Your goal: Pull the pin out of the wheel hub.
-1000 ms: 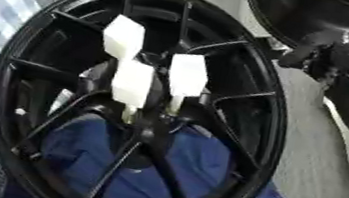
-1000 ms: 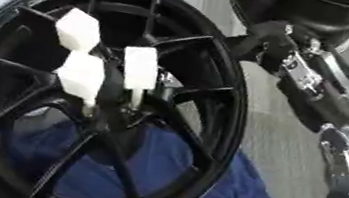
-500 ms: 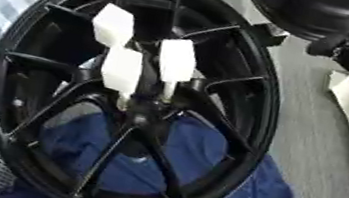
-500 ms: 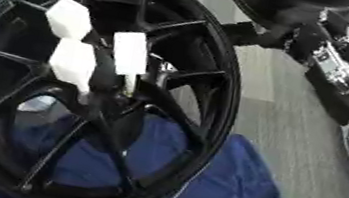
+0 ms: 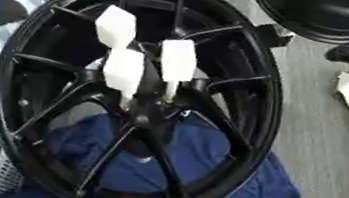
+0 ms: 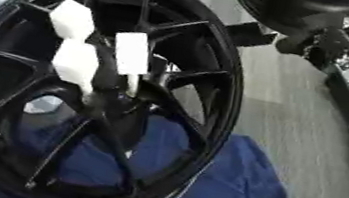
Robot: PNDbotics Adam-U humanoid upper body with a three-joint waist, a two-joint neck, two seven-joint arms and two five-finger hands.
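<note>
Looking first through the left eye, we see the wheel (image 5: 258,110) standing tilted on a blue cloth (image 5: 208,183). Three white block-headed pins (image 5: 177,60) stick out of its hub (image 5: 151,110). The right hand (image 5: 274,34) shows only as a dark shape at the far upper right, clear of the wheel's rim. The pins sit down and to the left of that hand, well apart from it and across the spokes. All three look seated in the hub, so we judge that no pin is out yet and the step in hand is the reach. We cannot tell how far the hand is opened, and nothing shows in it.

Through the right eye, the right arm (image 6: 348,62) comes in from the upper right corner and ends at that same dark shape, short of the rim. The nearest pin is the one furthest right of the three, still left of and below the hand. We think the next move calls for bringing the left hand in over the spokes to a white block, closing on it, and drawing it straight out along its shaft.

As for containers, only the hub holds anything: the three pins, close together and near its middle. We see the left hand at the upper left edge of the left eye's view.
</note>
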